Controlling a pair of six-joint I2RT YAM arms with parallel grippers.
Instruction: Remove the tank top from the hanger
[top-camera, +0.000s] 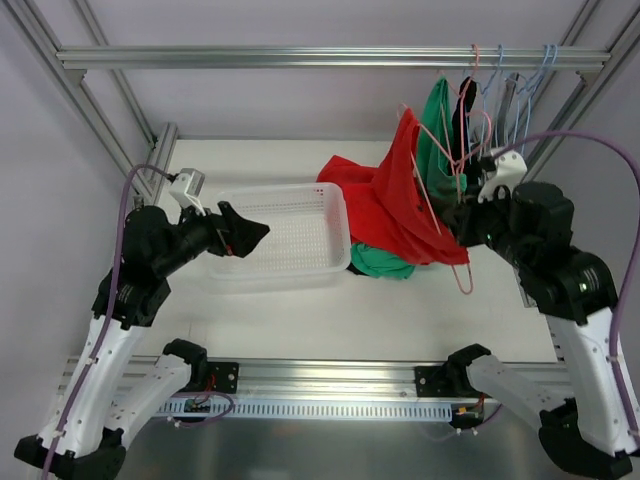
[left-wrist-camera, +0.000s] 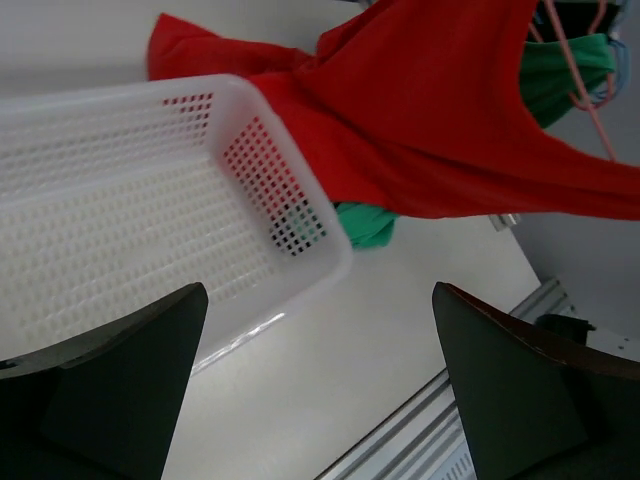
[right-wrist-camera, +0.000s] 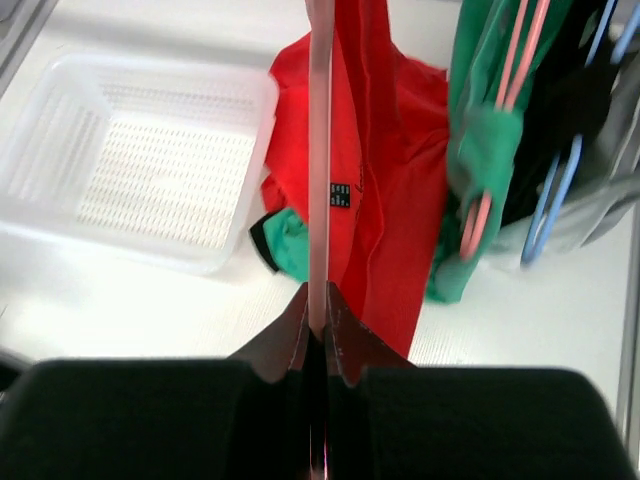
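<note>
**Right gripper (right-wrist-camera: 318, 300) pinching the pink hanger (right-wrist-camera: 319, 120); left gripper (left-wrist-camera: 315, 295) spread wide, empty.**
The red tank top (right-wrist-camera: 390, 200) hangs just beyond the right jaws and ahead of the left ones, past the basket (left-wrist-camera: 120, 100). It is best to steady the hanger while the left takes the cloth and draws it off.

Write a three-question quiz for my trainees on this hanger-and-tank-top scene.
1. True or false: the left gripper is shut.
2. What does the right gripper pinch? A) a green garment B) the pink hanger C) a purple cable
3. In the top view, on which side of the white basket does the red tank top lie?

Key: 1 false, its jaws stand wide open; 2 B; 3 right.
</note>
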